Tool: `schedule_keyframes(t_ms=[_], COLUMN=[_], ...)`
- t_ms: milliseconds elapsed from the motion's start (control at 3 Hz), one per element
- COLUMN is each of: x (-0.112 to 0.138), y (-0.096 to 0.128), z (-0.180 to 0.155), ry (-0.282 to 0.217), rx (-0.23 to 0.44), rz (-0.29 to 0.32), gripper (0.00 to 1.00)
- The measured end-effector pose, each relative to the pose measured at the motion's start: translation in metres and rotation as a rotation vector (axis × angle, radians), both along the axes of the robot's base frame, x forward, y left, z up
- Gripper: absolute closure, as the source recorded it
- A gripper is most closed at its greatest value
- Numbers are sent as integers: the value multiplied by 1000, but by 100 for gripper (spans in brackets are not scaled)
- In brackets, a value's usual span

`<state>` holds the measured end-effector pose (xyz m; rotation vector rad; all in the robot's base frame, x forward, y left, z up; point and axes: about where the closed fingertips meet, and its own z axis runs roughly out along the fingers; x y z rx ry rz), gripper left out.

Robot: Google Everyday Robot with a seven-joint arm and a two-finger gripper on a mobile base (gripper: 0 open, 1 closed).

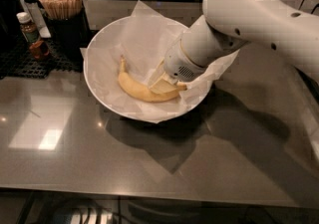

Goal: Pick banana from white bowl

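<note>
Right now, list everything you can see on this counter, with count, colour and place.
banana: one, yellow, lying in the bowl
white bowl: one, white, centre of the table
paper liner: one, white, inside the bowl, corners over the rim
wooden sticks: a bundle, tan, upright in a holder, back left
holder: one, black, left of the bowl
small bottle: one, brownish with white cap, far left
mat: one, black, under the bottle
table: one, grey, glossy
arm: one, white, reaching in from the right
gripper: one, pale, at the banana's right end
</note>
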<state>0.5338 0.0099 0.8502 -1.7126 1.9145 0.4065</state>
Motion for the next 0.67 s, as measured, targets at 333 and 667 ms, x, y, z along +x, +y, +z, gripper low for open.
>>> schedule_keyframes(t_ms=[333, 667], x=[0, 0], y=[0, 0], z=[0, 0], ry=[0, 0], rx=[0, 0], rz=[0, 0], gripper=[11, 15])
